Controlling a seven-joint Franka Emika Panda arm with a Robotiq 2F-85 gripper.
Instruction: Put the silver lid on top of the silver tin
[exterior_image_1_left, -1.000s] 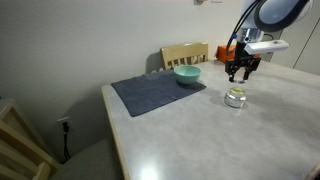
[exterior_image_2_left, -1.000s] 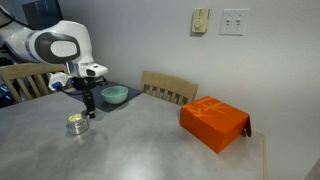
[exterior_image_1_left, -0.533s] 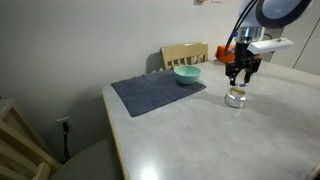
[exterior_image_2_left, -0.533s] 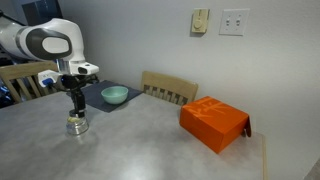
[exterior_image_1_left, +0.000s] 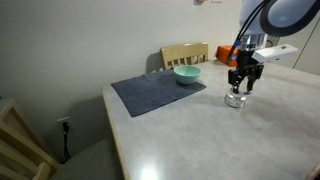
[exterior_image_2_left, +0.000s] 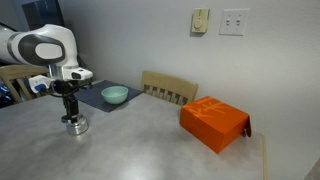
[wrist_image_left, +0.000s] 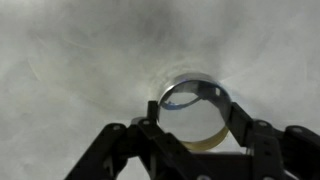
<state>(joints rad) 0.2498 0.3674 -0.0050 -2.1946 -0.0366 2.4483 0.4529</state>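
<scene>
In the wrist view the silver lid (wrist_image_left: 190, 108), a flat round silvery disc, sits between my gripper's (wrist_image_left: 196, 113) two black fingers (wrist_image_left: 150, 112), which are shut on its edges. A yellowish rim of the silver tin (wrist_image_left: 207, 141) shows just below the lid. In both exterior views the gripper (exterior_image_1_left: 240, 84) (exterior_image_2_left: 69, 108) points straight down right over the tin (exterior_image_1_left: 235, 100) (exterior_image_2_left: 75, 126) on the pale table. Whether the lid touches the tin I cannot tell.
A teal bowl (exterior_image_1_left: 187, 74) (exterior_image_2_left: 115, 95) rests on a dark grey mat (exterior_image_1_left: 155, 93) behind the tin. An orange box (exterior_image_2_left: 213, 123) lies further along the table. A wooden chair (exterior_image_1_left: 185, 54) stands at the table's far edge.
The gripper has carried the lid sideways until it stands over the tin, and has come down closer to it. The jaws have stayed shut.
</scene>
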